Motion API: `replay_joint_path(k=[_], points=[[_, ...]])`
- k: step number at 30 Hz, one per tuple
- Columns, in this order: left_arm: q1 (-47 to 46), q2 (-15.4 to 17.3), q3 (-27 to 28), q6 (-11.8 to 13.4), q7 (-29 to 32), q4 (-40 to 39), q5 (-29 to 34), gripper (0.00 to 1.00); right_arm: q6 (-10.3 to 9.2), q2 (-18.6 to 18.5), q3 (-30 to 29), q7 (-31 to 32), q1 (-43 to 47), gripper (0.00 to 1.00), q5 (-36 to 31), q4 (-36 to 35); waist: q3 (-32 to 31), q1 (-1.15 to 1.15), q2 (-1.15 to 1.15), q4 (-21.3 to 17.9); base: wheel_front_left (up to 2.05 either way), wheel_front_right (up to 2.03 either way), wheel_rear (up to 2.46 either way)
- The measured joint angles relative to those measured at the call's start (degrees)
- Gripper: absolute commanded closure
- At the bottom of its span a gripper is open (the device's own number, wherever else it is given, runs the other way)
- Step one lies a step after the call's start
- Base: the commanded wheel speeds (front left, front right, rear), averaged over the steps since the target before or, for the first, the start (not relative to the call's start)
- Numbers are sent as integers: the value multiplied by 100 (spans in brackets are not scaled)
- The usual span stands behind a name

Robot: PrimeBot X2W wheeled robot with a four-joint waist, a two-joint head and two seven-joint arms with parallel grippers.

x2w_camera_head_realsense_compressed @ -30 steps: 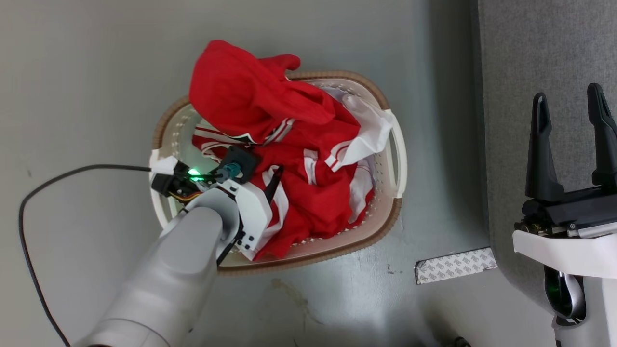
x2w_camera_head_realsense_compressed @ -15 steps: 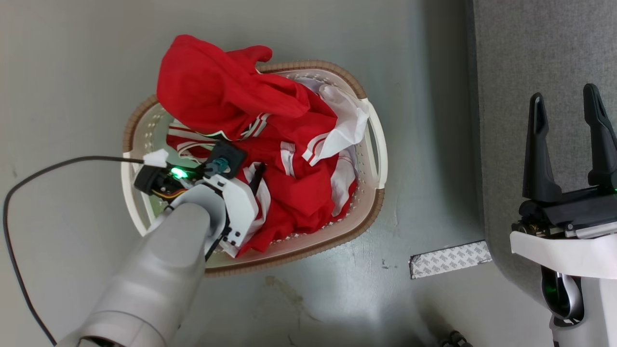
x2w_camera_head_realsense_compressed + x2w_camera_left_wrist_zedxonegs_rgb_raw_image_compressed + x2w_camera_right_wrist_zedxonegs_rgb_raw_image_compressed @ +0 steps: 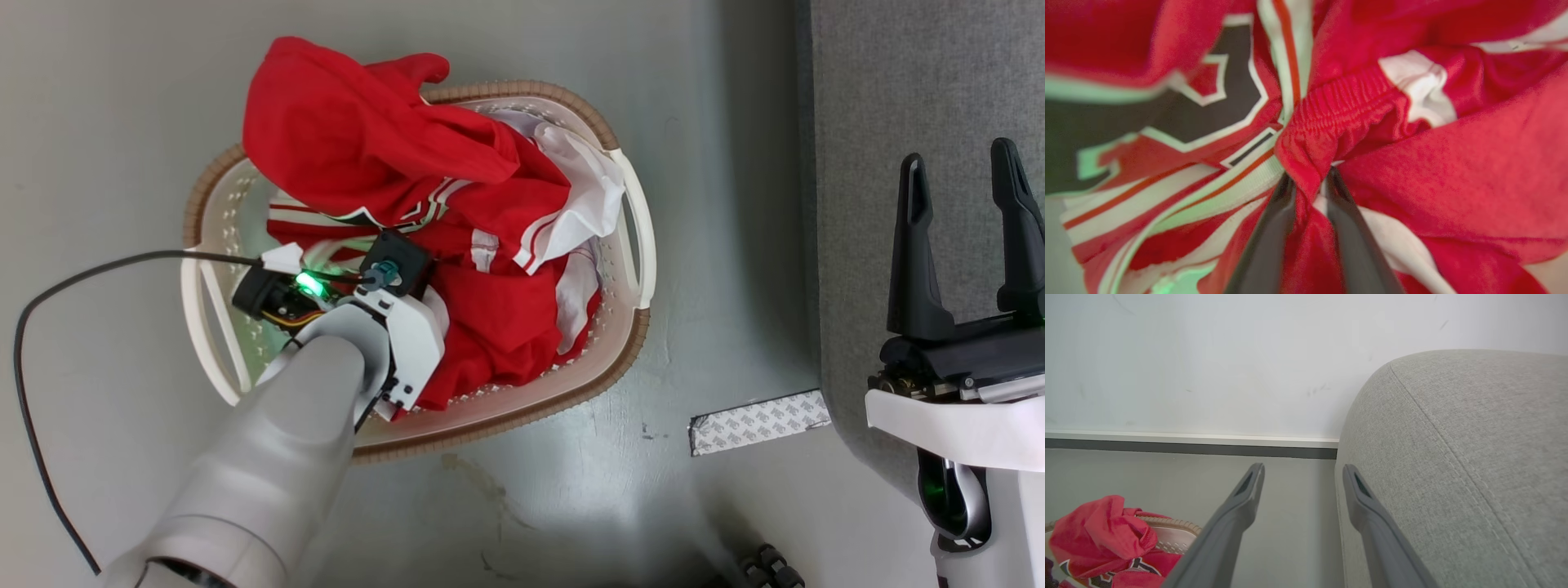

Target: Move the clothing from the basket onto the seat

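Red clothing (image 3: pixel 457 204) with white panels and striped trim lies crumpled in the basket (image 3: pixel 645 237). The left gripper (image 3: pixel 1308 181) pinches a ribbed red fold; the right gripper (image 3: pixel 959 155) hangs spread wide over the sofa (image 3: pixel 898 65).

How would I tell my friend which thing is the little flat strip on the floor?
Find the big grey sofa on the right of the head view. By its near corner, on the floor between sofa and laundry basket, lies a small flat strip. It is pale with rows of tiny grey marks, unlike the plain floor and the red clothes.
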Motion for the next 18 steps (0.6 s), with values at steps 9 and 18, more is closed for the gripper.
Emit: replay_joint_path(k=[9, 18], points=[[245, -98, 40, -48, -261, -146, -349, 100, 0, 1, 22, 1, 26, 0, 43, 188, -320, 0, 0, 31, 0, 0, 0], [1244, -132, 304, -59, -382, -1167, -821, 100, 0, 5, -47, 0, 514, 0, -9, 577, -1458, -1, 0, 226, 0, 0, 0]])
